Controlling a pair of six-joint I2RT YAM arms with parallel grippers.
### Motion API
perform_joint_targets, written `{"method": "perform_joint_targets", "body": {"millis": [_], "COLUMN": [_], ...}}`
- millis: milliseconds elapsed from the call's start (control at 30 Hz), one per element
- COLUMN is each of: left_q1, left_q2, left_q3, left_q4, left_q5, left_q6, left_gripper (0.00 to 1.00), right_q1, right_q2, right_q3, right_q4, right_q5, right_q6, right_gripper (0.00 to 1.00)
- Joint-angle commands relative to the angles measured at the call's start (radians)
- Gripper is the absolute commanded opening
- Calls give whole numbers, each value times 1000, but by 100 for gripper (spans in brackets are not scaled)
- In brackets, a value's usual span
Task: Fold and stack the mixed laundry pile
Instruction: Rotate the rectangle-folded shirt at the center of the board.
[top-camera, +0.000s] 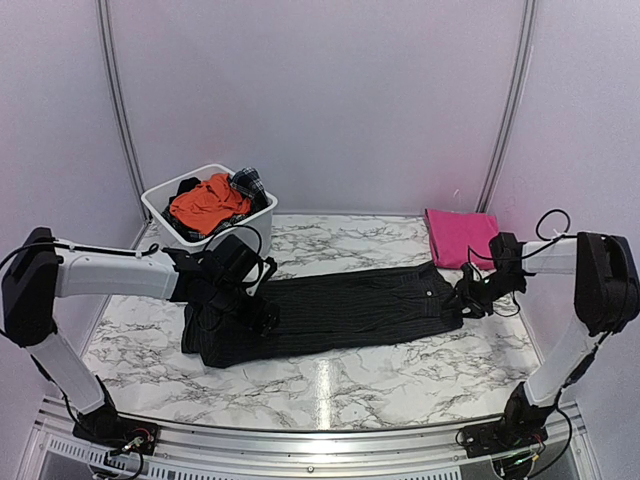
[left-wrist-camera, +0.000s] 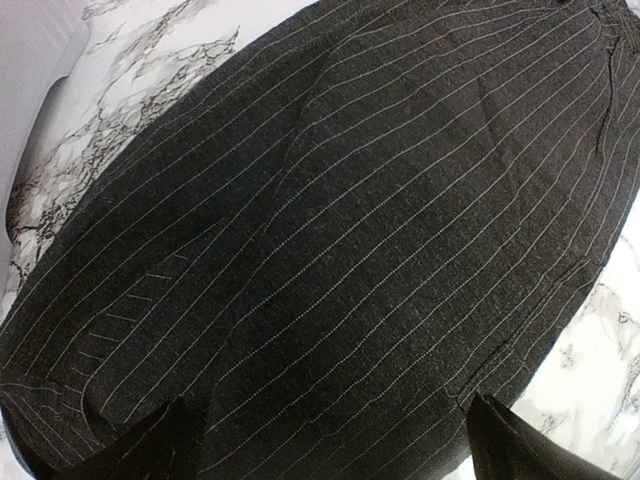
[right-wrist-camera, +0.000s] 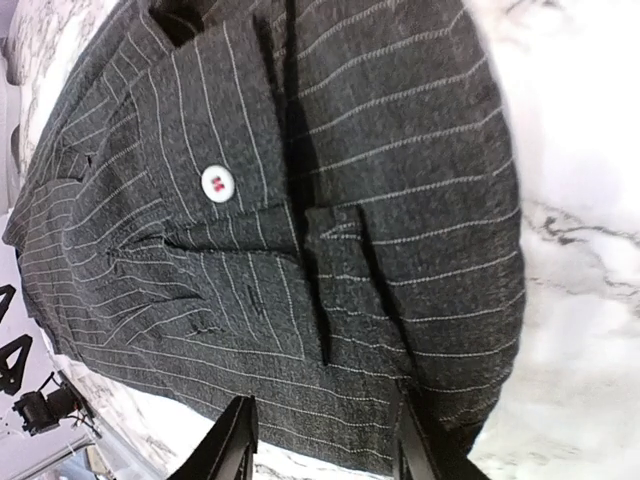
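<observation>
**Pinstriped garment lay flat, ready for its fold**

The black pinstriped garment (top-camera: 340, 310) lay spread lengthwise across the middle of the bench (top-camera: 380, 385), one end toward the left edge and the other toward the right. The left claw (top-camera: 250, 305) hung low over its left part with the fingers wide apart and nothing between them. The right claw (top-camera: 468, 297) sat at the garment's right end, by the white button (right-wrist-camera: 217, 182). Its fingers were partly apart over the hem, and no cloth appeared pinched.

The magenta-pink cloth (top-camera: 460, 237) rested folded at the far right corner. The orange garment (top-camera: 205, 203) and the small plaid piece (top-camera: 250, 183) waited in the white tub (top-camera: 165, 205) at the far left corner.

The step looked like taking hold for a fold. To do it well, each claw would likely need to pinch only the top layers at an edge, close to a corner. Both ends should then rise together so the cloth carries over evenly without dragging. The small creases near the button would be better smoothed first, since a fold would probably set them in.

No brand, label or readable writing showed anywhere. The button carried only red thread.
</observation>
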Motion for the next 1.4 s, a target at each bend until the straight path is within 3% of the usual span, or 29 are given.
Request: {"method": "perform_joint_targets", "body": {"millis": [0,167,400,533,733,867,967,1033,1100,1233,1367], "left_q1": [8,35,40,43,66,62,42,40,36,15,6], "left_q2": [-65,6,92,110,99,78,-21,-79,-103,-71,-12], "left_q3": [-7,36,38,5,-24,-19,-28,-31,-32,-32,-18], "left_q4": [-30,-94,-155,-179,-200,-216,-206,-206,-206,-204,-202], "left_q5": [-52,-85,-63,-85,-92,-68,-68,-57,-30,-20,-43], "left_q6": [-42,-49,-60,-60,-37,-36,-51,-85,-118,-179,-255], "left_gripper": [99,99,99,99,99,99,99,99,99,98,96], "right_q1": [18,148,156,157,189,264,318,316,315,348,420], "right_q2": [-49,-18,88,127,-16,-246,-382,-381,-302,-79,70], "right_q3": [87,134,160,96,-126,-281,-158,-43,46,198,277], "right_q4": [4,2,21,19,28,8,-83,-91,-61,24,93], "right_q5": [44,59,125,126,37,-94,-1,76,116,42,-29], "right_q6": [-19,-26,-76,-88,33,150,153,128,103,62,67], "right_gripper": [42,42,46,45,44,44,45,47,46,38,37]}}
